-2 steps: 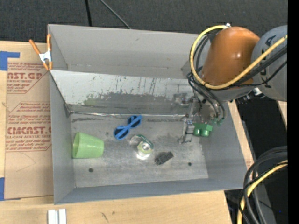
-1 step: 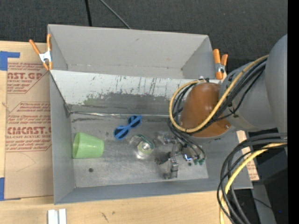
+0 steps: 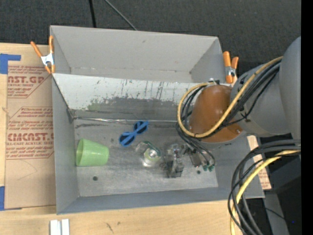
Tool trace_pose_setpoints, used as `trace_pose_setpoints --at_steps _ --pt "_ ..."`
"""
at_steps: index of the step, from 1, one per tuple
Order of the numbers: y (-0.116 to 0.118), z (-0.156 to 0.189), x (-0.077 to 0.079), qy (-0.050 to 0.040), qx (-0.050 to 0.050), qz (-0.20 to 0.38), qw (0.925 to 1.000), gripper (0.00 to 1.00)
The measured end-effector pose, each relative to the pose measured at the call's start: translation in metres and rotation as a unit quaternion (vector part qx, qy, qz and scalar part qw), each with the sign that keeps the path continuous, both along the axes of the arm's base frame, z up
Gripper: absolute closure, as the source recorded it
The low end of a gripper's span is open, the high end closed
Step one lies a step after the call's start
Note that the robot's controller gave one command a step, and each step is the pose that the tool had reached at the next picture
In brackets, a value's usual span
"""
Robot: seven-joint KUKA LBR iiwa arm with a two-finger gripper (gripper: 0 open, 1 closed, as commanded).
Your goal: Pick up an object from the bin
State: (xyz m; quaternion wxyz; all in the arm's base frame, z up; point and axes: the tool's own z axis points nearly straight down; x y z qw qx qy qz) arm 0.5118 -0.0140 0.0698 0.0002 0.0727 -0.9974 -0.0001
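The pick looks not yet made: the claw [image 3: 173,166] is low on the bin [image 3: 132,53] floor, its opening impossible to judge and nothing visibly held, with a clear knobbly thing [image 3: 149,154] just to its left and a blue looped piece [image 3: 133,133] and green cup [image 3: 91,153] farther left, none bearing legible writing.

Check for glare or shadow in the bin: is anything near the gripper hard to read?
Camera view: streaky sheen on the bin's back wall; a bright glint on the clear thing left of the gripper; the gripper sits in dim light below the orange cover, hard to read; green cup and blue thing evenly lit.
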Motion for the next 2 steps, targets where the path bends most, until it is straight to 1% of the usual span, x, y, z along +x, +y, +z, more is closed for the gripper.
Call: trace_pose_setpoints --at_steps 1,2 --pt "-0.027 0.11 0.001 -0.0045 -0.001 0.002 1.0 1.0" --pt "-0.034 0.17 0.019 -0.0051 -0.001 0.013 0.9999 1.0"
